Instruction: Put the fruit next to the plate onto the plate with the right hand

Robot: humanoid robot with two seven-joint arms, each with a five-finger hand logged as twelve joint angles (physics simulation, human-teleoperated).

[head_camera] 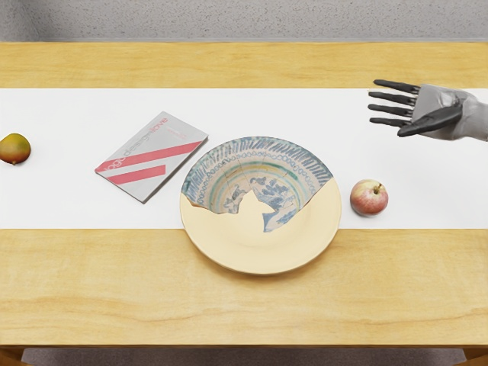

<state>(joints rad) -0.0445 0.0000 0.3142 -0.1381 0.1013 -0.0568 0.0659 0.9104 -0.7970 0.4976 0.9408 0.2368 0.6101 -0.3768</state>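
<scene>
Apple [369,197] right of plate [259,252]

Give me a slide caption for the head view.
The open right hand poised beyond the apple lying beside the patterned plate, not yet grasped.

Wooden table [244,290], light grain, with a white runner [61,191] across its full width, bare wood strips at the far and near sides. On the runner, left to right:
- mango [14,148] at the far left edge, well apart from the rest
- grey booklet [151,155] with red stripes, lying flat and skewed, just beside the plate's upper left
- plate [252,252], blue pattern on the top half, plain cream below, near rim overhanging the runner onto bare wood
- red apple [369,197] upright, just right of the plate, not touching
</scene>
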